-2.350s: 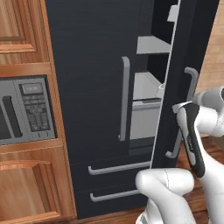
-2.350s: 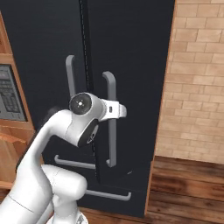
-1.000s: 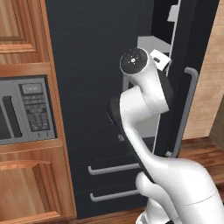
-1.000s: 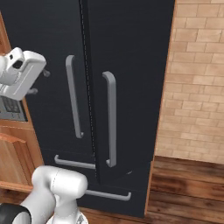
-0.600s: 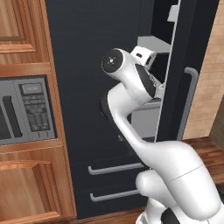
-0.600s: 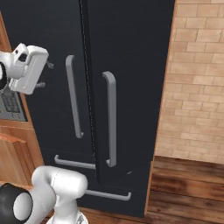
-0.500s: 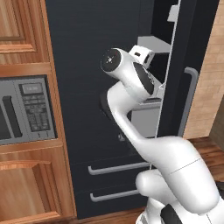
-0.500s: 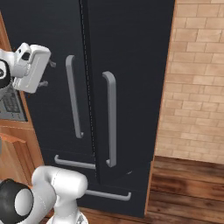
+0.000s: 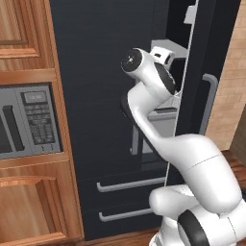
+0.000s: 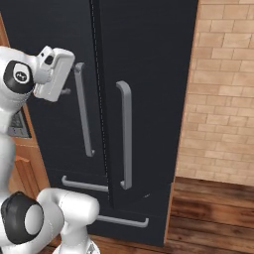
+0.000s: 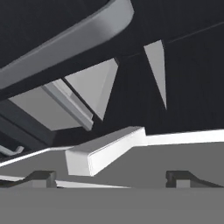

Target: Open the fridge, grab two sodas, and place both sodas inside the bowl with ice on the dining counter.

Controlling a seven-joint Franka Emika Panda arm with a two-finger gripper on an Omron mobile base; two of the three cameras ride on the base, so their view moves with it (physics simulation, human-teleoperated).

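While our gripper [image 11: 111,176] hangs spread wide and holding nothing, we see the fridge [image 9: 120,72] just ahead of the fingertips (right door ajar), its grey shelves [image 11: 103,151] close beyond them.

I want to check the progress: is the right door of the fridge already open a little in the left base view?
Yes, the right door stands ajar, and grey shelves show through the gap.
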